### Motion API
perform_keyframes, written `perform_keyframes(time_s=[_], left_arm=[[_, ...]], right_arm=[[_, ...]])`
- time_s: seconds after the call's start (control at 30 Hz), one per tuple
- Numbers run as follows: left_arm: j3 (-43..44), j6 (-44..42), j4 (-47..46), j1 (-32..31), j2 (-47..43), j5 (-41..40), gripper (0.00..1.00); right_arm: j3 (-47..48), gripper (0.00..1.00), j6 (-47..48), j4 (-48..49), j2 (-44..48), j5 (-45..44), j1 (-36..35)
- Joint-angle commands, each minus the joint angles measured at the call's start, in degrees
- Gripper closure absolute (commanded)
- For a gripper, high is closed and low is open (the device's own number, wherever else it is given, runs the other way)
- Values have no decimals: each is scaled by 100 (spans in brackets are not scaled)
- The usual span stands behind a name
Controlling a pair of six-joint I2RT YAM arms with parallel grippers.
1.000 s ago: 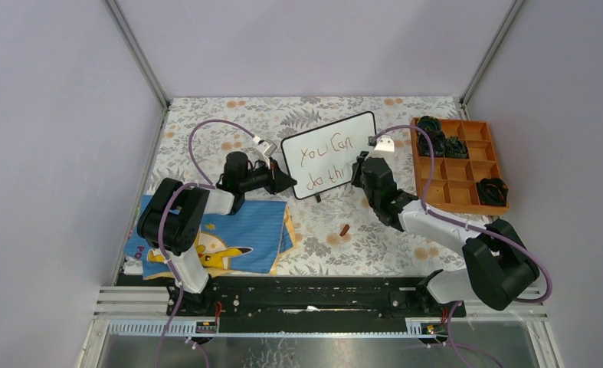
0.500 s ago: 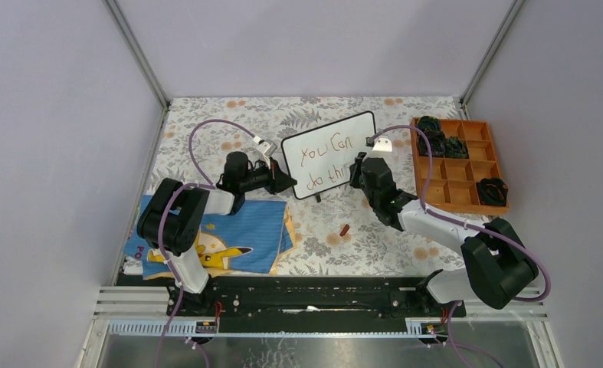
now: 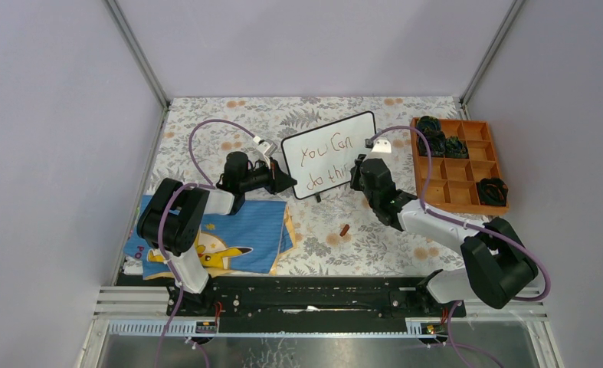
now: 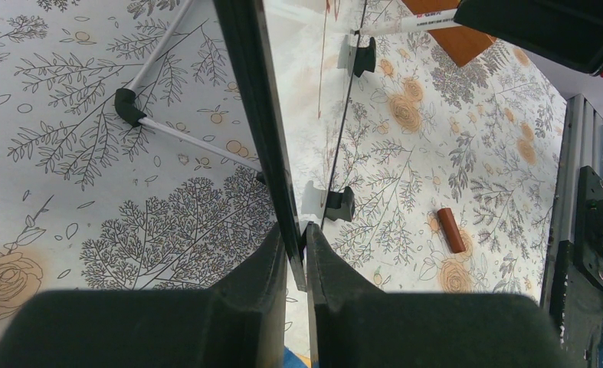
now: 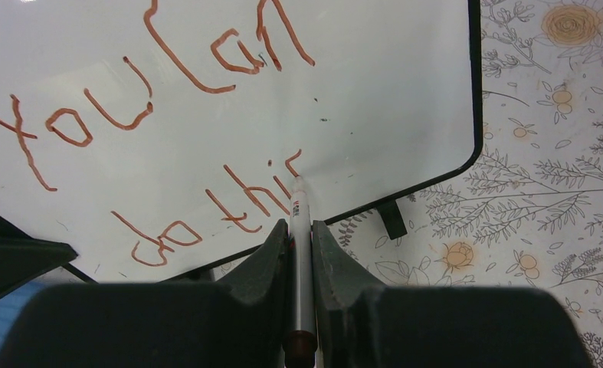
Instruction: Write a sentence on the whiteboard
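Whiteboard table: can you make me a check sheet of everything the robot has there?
Surface: flowery tablecloth, flat.
Job's things: whiteboard stands propped up; sentence reads "You Can do thi", last letter just begun.
Clutter: blue cloth, small brown tube, orange tray with dark bits in some compartments.
Claws: left claw shut on whiteboard's edge; right claw shut on marker, tip on the board.
Cables: purple cables loop over both arms.
Surroundings: pale walls, metal frame.
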State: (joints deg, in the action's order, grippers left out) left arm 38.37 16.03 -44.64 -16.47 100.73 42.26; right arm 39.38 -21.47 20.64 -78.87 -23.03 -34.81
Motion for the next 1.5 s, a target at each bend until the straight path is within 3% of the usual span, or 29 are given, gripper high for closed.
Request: perform_keyframes(time_s=[0.0,0.33,0.93,1.47], left_arm=[[29,-363,270,-35,-28,-306,100],[37,-363,270,-32,-17,-297,100],[31,-355,268,-30,-21,-316,100],[22,-373,272,-41,-27,-341,100]], right_arm=[[189,100,-41,-100,-51,-245,24],[259,100,-89,-183,-121,-502,27],[308,100,64,-471,-210,158,27],[132,100,26,-61,-63,471,26]])
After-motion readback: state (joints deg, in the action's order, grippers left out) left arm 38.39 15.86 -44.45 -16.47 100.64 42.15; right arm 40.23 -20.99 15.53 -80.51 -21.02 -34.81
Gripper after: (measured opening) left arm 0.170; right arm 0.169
